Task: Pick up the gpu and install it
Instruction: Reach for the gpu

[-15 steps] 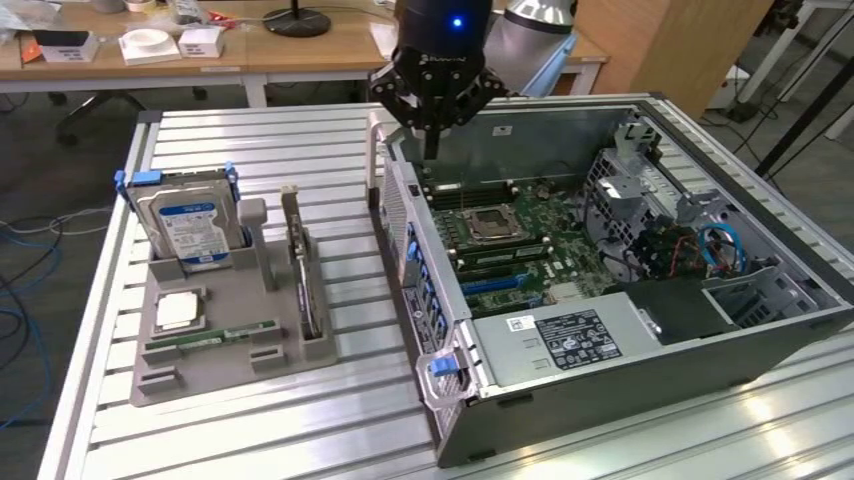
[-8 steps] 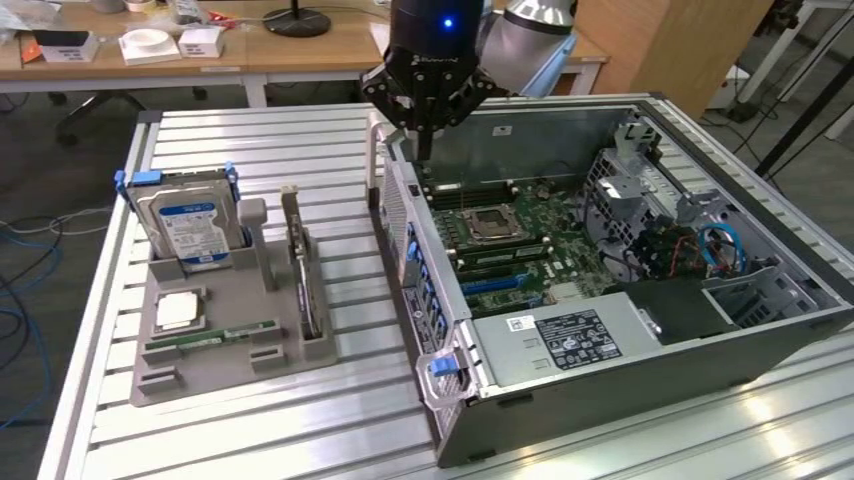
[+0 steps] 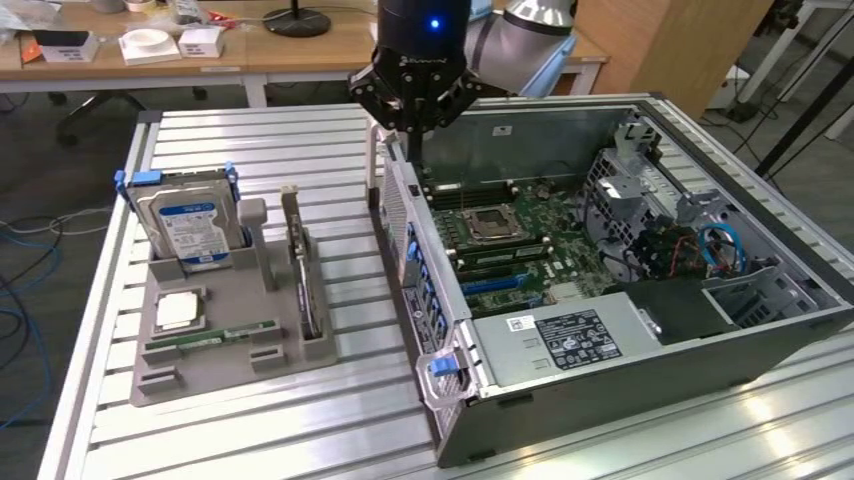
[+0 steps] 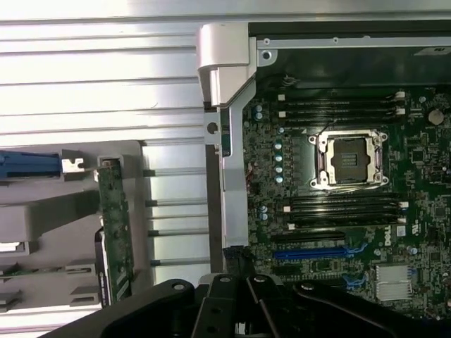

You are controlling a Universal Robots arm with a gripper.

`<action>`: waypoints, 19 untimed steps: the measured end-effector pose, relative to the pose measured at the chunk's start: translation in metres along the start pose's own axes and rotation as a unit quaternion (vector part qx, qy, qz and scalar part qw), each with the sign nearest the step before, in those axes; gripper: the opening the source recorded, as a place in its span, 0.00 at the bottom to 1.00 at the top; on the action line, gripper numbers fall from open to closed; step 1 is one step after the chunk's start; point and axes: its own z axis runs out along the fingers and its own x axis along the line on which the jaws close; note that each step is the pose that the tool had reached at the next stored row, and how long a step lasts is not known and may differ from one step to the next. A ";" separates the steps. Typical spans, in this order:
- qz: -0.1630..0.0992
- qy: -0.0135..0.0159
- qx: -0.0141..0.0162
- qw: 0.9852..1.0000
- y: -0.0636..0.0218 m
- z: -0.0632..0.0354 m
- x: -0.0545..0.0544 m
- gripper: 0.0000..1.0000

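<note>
The gpu [image 3: 308, 285] stands on its long edge in a slot of the grey holder [image 3: 220, 300], its green card seen edge-on; the same gpu [image 4: 114, 225] appears beside the case wall in the wrist view. My gripper [image 3: 412, 150] hangs over the rear corner of the open computer case [image 3: 574, 420], towards the exterior view's right of the gpu and apart from it. Its fingers [image 4: 224, 310] are shut with nothing between them. Inside the case lies the motherboard [image 3: 534, 240] with a blue card slot [image 4: 317, 251].
A hard drive [image 3: 194, 225] with a blue-white label stands at the back of the holder. A processor [image 3: 178, 312] and a memory stick [image 3: 214, 338] lie in its front part. The case's side wall [image 3: 414, 270] rises between holder and motherboard. Desks stand behind the slatted table [image 3: 267, 440].
</note>
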 end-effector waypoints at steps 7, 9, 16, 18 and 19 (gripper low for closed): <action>0.000 0.000 0.000 1.000 -0.0008 0.0005 0.011 0.11; 0.000 0.000 0.000 1.000 -0.0009 0.0006 0.013 0.11; 0.000 0.000 0.000 1.000 -0.0016 0.0009 0.023 0.11; 0.000 0.000 0.000 1.000 -0.0018 0.0010 0.026 0.11; 0.000 0.000 0.000 1.000 -0.0019 0.0010 0.028 0.11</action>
